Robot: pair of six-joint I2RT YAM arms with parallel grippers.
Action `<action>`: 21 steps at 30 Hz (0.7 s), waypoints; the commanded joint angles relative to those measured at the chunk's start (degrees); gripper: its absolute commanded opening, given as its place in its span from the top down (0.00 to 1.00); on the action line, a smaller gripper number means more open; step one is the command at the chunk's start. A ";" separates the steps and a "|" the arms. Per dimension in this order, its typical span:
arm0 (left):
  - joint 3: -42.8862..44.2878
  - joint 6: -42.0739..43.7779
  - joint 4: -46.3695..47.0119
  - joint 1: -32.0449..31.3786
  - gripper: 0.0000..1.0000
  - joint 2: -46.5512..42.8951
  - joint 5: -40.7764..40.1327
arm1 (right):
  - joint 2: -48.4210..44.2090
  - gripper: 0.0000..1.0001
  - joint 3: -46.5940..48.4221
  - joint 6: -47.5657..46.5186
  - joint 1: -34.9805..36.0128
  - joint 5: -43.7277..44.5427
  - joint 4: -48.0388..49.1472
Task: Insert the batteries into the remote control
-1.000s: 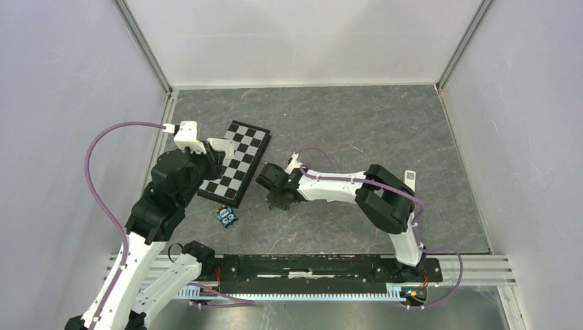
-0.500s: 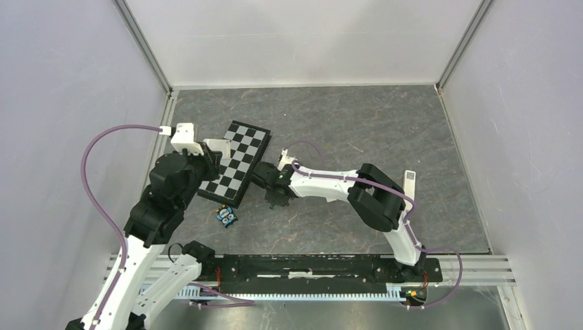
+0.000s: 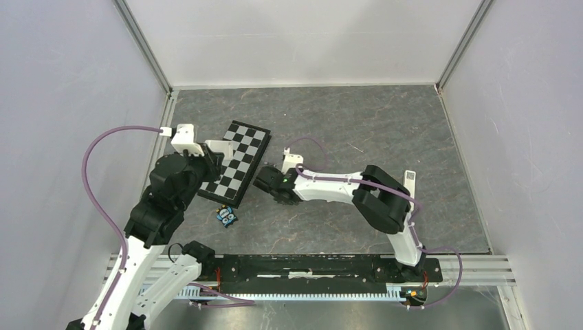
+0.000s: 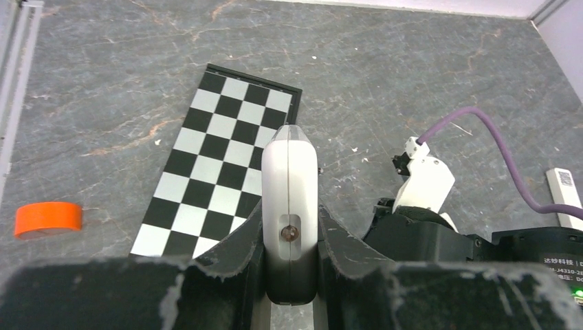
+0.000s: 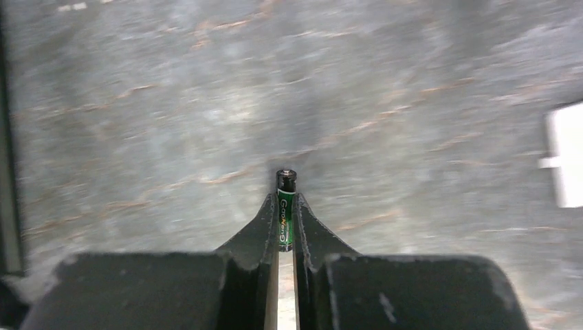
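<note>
My left gripper [image 4: 290,214] is shut on the remote control [image 4: 290,185], a slim white bar that I see edge-on, pointing away over the chessboard. In the top view the remote control [image 3: 220,146] sticks out of the left gripper [image 3: 212,155] above the board's left edge. My right gripper [image 5: 286,201] is shut on a battery [image 5: 286,180], a slim black and green cylinder whose dark end pokes out past the fingertips, above the grey floor. In the top view the right gripper [image 3: 267,181] sits just right of the board's near end; the battery is hidden there.
A black-and-white chessboard [image 3: 239,159] lies at an angle left of centre. A small blue toy [image 3: 227,216] lies near its near corner. An orange tape roll [image 4: 48,218] lies left of the board. A small white piece [image 3: 410,177] rests by the right arm's elbow.
My right gripper's jaws have closed onto the battery, and its fingertips have shifted a little away from the chessboard. The left arm with the remote control has hardly moved.
</note>
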 commanded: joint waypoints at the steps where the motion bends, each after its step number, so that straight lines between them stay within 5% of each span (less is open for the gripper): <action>1: -1.42 -4.84 2.94 0.16 0.98 1.43 5.08 | -5.56 0.94 -9.03 -6.26 -1.63 9.45 0.12; 12: -11.02 -17.37 20.40 0.07 0.98 9.99 20.60 | -21.11 0.93 -28.33 -28.18 -12.58 3.38 18.94; 21: -15.36 -17.72 28.93 0.10 0.98 13.48 21.25 | -16.52 0.91 -27.56 -35.17 -15.95 -5.81 18.78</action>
